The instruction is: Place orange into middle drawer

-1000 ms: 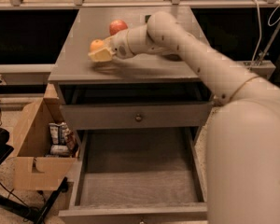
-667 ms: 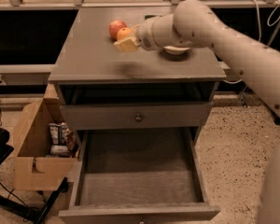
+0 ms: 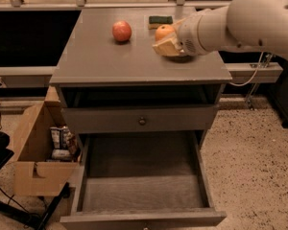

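Observation:
The orange [image 3: 164, 32] is small, round and bright orange. It sits between the tan fingers [image 3: 166, 48] of my gripper [image 3: 162, 40], just above the right half of the grey cabinet top [image 3: 101, 63]. The gripper is shut on it, and my white arm reaches in from the right. The middle drawer [image 3: 143, 195] is pulled wide open below, at the front of the cabinet. Its grey wood-grain floor holds nothing. The gripper is above and behind the drawer.
A bigger reddish apple [image 3: 121, 31] lies on the cabinet top left of the gripper. A dark green sponge [image 3: 161, 19] lies behind it. A shut drawer front with a dark knob [image 3: 142, 120] is above the open drawer. A cardboard box [image 3: 36, 152] stands on the floor at the left.
My gripper has moved to the right across the cabinet top with the orange in it, passing in front of the apple. The apple and the drawer have not moved.

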